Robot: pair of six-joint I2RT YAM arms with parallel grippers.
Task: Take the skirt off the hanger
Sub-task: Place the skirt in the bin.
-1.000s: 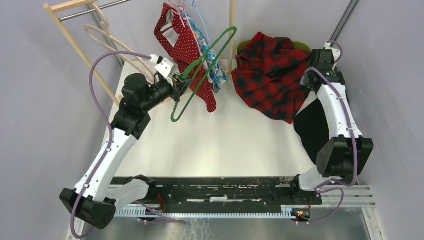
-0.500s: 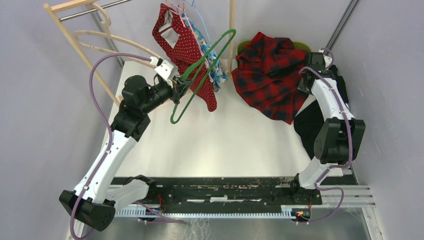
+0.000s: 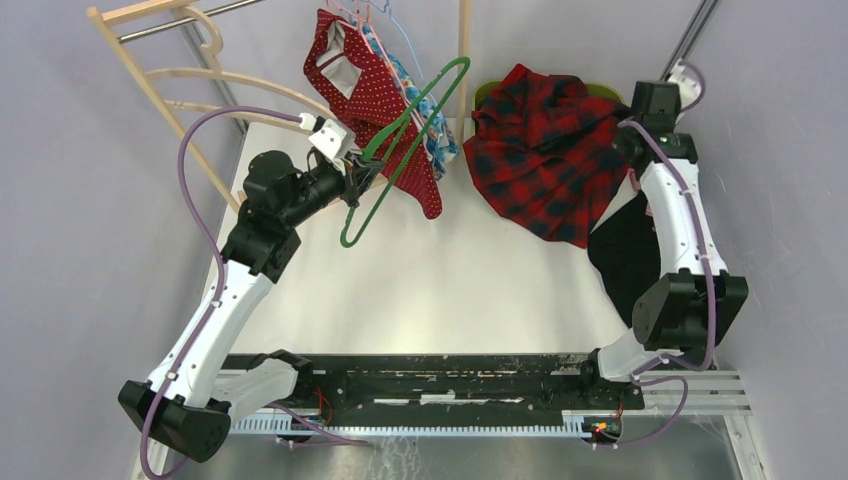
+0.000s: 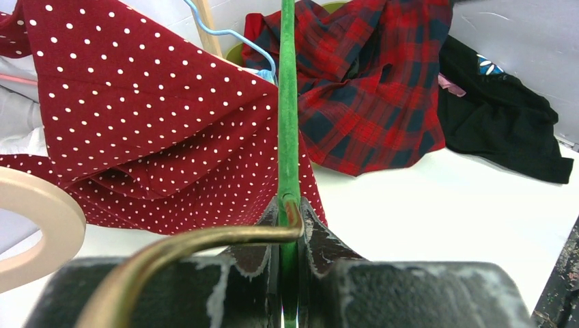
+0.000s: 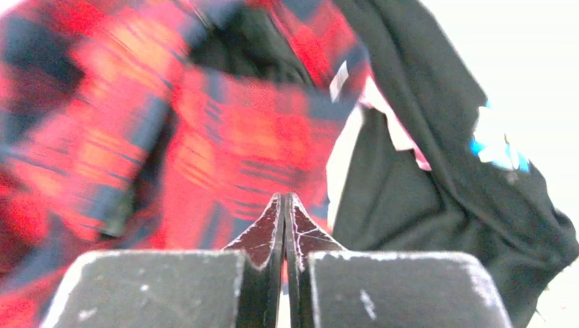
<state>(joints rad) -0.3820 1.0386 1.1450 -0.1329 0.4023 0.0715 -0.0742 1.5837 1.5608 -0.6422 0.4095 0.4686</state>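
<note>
No text, number or brand can be read in any view. A small white tag [image 5: 339,74] is sewn on the red checked garment [image 5: 225,137], but it is too blurred to tell if it carries letters. The black garment [image 4: 505,116] has a blue and white print [image 4: 487,65]; it looks like a picture, and no letters can be made out on it.
</note>
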